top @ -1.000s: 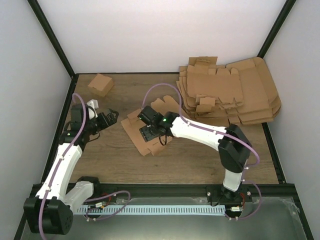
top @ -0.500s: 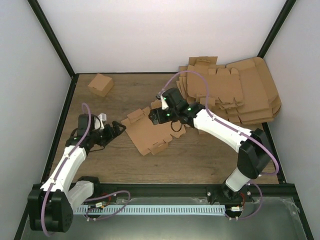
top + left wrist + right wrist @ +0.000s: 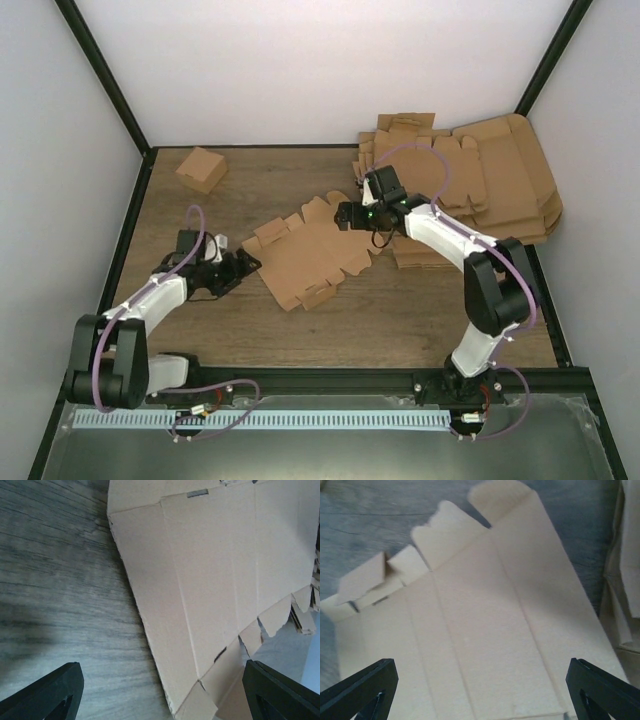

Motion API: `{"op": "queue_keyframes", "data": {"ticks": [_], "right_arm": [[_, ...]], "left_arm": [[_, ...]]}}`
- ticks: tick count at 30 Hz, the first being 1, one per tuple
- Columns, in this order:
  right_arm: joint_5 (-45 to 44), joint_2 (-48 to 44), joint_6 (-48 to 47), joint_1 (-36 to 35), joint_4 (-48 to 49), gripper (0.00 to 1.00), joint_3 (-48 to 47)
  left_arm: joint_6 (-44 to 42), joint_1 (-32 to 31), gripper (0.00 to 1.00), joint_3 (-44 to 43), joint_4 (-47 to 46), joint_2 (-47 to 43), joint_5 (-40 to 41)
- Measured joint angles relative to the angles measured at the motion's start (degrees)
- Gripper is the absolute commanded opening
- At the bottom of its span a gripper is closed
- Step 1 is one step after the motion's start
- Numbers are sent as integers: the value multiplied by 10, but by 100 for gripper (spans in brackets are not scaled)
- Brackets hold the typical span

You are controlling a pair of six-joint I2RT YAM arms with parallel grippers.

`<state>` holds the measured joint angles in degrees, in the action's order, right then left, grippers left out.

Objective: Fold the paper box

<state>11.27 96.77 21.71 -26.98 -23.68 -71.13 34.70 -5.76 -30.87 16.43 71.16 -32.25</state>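
The paper box (image 3: 310,252) lies flat on the wooden table as a brown die-cut blank with flaps and tabs. It fills the left wrist view (image 3: 220,580) and the right wrist view (image 3: 480,645). My left gripper (image 3: 243,265) is open, low over the table at the blank's left edge, holding nothing. My right gripper (image 3: 345,215) is open at the blank's far right edge, above it, holding nothing. Its fingertips (image 3: 360,690) frame the flat cardboard.
A stack of flat brown cardboard blanks (image 3: 470,190) lies at the back right, just behind the right arm. A small folded brown box (image 3: 201,169) stands at the back left. Black frame posts and white walls bound the table.
My right gripper has pulled back from over the blank's middle toward its far right edge. My left gripper has moved right and lower to the blank's left edge. The blank has not visibly moved.
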Motion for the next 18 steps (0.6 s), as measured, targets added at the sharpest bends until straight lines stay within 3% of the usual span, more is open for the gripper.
{"op": "queue_keyframes", "data": {"ticks": [10, 18], "right_arm": [[10, 95, -14, 42, 10, 95, -9], [15, 126, -31, 66, 11, 92, -26]], "left_arm": [[0, -8, 83, 4, -85, 91, 3], [-4, -14, 66, -11, -138, 142, -15]]}}
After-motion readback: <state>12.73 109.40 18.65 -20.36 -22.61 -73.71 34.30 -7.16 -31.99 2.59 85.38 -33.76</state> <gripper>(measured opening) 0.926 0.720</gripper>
